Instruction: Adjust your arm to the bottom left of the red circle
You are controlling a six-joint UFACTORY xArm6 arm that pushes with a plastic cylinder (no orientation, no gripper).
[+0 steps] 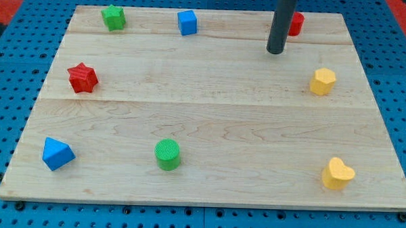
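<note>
My tip (275, 51), a bare rod with nothing to grasp, sits just below-left of the red circle (296, 24), partly hiding it.

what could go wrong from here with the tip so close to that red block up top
1. My tip sits just to the lower left of the red circle, which the rod partly hides; any drift up or right could nudge it toward the board's top edge.
2. With the block half covered, the gap is hard to judge.
3. A wide rightward swing could reach the yellow block.
</note>
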